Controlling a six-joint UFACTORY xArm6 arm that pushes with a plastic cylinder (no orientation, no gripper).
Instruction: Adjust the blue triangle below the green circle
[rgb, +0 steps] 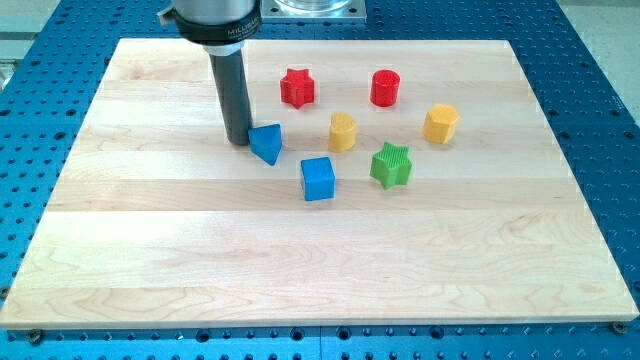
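Approach step complete: my tip (239, 139) touches the blue triangle (267, 143) on its left side. No pincer is fitted (rod only). No green circle is visible; confirm target before pushing.

Probably a lab (blue perforated bench (600, 120))

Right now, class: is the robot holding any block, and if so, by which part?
Nothing is held. My tip only stands against the left side of the blue triangle; the rod has no gripper.
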